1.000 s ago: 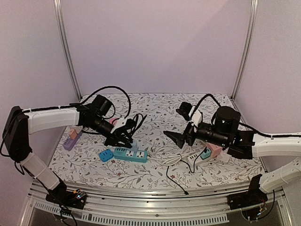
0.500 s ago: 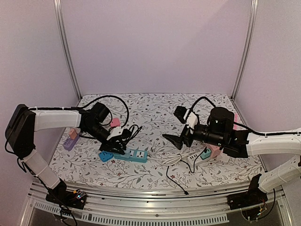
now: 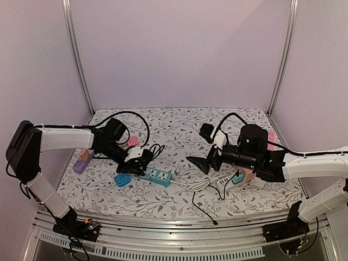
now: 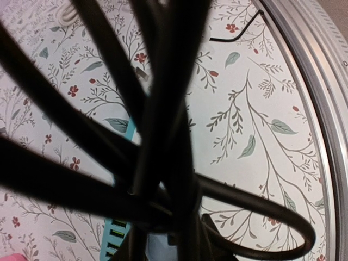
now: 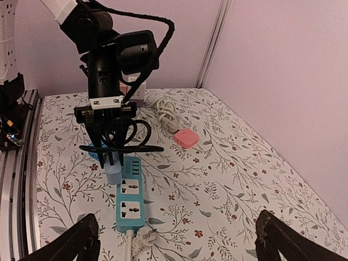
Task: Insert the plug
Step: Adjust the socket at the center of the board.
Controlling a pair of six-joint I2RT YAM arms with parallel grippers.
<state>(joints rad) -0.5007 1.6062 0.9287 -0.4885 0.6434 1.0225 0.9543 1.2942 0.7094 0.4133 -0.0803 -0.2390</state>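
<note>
A teal power strip (image 3: 156, 175) lies on the floral table; the right wrist view (image 5: 129, 196) shows its two free sockets and a USB end. My left gripper (image 3: 138, 163) is shut on a light-blue plug (image 5: 112, 174) with a coiled black cable (image 5: 119, 136). It holds the plug upright, down at the strip's USB end and partly off the strip's left edge. In the left wrist view the black cable (image 4: 163, 109) hides most of the plug (image 4: 157, 247) and the fingers. My right gripper (image 3: 199, 161) is open and empty, right of the strip, facing it.
A small blue adapter (image 3: 122, 180) lies left of the strip. There is a pink adapter (image 5: 186, 138) and a white cable bundle (image 5: 166, 111) behind it. The strip's own white plug (image 5: 142, 237) lies at its near end. A purple strip (image 3: 81, 161) lies far left. White strip and adapters (image 3: 242, 176) lie under the right arm.
My left gripper has come down and forward with the plug onto the teal strip's left end. The strip has shifted slightly. My right gripper has drifted a little left.
</note>
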